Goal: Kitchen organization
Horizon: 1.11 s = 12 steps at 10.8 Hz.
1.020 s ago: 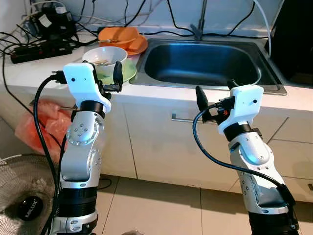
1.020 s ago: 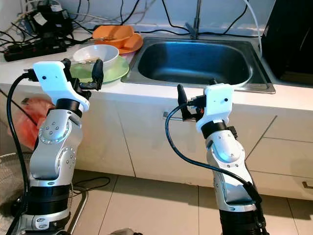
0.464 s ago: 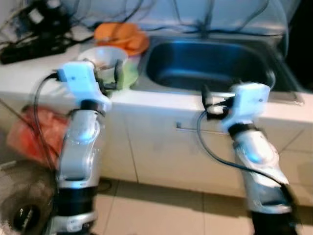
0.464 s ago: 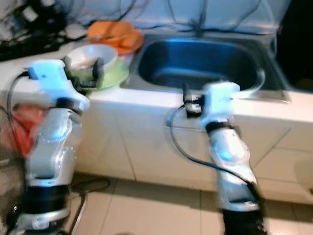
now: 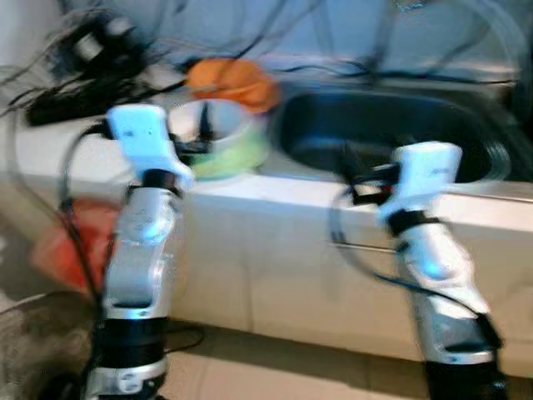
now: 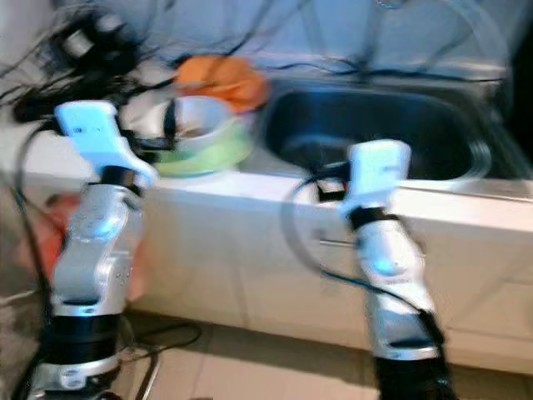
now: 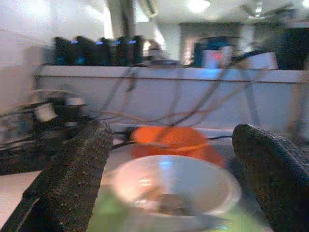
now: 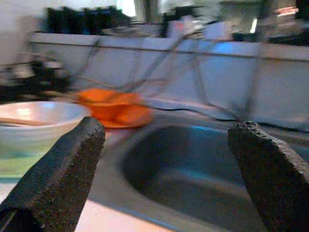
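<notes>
1. The white bowl (image 7: 171, 186) sits on a green plate (image 5: 237, 157) on the counter (image 5: 50, 137), just left of the sink (image 8: 193, 169).
2. The bowl looks hard and smooth, so it could slip or break. The rim seems the best place to hold it.
3. The left gripper (image 7: 169, 183) is spread wide and holds nothing. It points at the bowl.
4. The right gripper (image 8: 164, 169) is also wide apart and holds nothing, near the sink.
5. Orange dishes (image 7: 169, 141) and tangled cables (image 5: 75, 75) sit close behind.

Heavy motion blur throughout; dim indoor light, ceiling lamp glare.
</notes>
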### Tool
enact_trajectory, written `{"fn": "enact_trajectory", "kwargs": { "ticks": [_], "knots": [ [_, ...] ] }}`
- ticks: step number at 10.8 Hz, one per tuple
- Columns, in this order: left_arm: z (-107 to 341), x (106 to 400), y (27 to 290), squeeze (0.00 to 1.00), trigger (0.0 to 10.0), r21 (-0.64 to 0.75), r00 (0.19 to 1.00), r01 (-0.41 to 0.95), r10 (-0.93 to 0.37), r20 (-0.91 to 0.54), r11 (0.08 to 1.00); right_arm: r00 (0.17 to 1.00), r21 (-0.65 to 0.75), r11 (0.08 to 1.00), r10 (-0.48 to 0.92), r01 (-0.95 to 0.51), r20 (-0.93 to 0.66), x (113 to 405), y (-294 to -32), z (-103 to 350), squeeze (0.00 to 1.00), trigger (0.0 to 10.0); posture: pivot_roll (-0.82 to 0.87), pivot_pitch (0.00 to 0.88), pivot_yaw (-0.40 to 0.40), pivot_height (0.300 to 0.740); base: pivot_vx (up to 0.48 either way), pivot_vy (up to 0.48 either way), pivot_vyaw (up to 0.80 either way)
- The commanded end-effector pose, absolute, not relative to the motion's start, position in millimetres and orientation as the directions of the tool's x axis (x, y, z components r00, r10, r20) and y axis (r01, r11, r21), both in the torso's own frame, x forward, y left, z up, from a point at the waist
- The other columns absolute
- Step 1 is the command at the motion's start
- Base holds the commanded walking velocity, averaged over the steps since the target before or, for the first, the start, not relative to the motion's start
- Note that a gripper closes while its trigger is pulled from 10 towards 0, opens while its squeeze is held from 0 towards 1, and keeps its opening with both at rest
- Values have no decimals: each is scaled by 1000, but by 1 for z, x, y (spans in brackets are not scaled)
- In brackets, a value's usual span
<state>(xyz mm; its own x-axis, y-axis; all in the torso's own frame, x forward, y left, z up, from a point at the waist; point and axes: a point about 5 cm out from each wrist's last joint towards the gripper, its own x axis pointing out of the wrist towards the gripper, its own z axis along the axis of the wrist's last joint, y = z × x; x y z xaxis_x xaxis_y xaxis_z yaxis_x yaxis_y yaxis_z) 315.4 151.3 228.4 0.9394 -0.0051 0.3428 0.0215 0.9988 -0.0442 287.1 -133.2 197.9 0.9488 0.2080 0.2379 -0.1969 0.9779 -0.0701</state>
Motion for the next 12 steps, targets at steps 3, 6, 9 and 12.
{"fn": "enact_trajectory", "kwargs": {
  "ticks": [3,6,9,12],
  "knots": [
    [225,315,146,0,10000,-21,942,40,-31,334,999,951,-85,981,188,-172,246,288,-139,201,0,10000,93,0,47,740,0,0,0],
    [224,315,142,0,10000,-22,942,60,-49,331,998,954,-73,983,179,-166,240,288,-139,200,0,10000,92,0,49,740,0,0,0],
    [224,315,143,0,10000,-23,944,53,-42,328,998,953,-78,983,182,-168,244,288,-139,200,0,10000,93,0,49,740,0,-464,0],
    [223,315,143,0,10000,-34,945,53,-39,326,998,953,-80,982,185,-170,241,288,-139,199,0,10000,92,0,49,740,0,-304,0]
  ]
}}
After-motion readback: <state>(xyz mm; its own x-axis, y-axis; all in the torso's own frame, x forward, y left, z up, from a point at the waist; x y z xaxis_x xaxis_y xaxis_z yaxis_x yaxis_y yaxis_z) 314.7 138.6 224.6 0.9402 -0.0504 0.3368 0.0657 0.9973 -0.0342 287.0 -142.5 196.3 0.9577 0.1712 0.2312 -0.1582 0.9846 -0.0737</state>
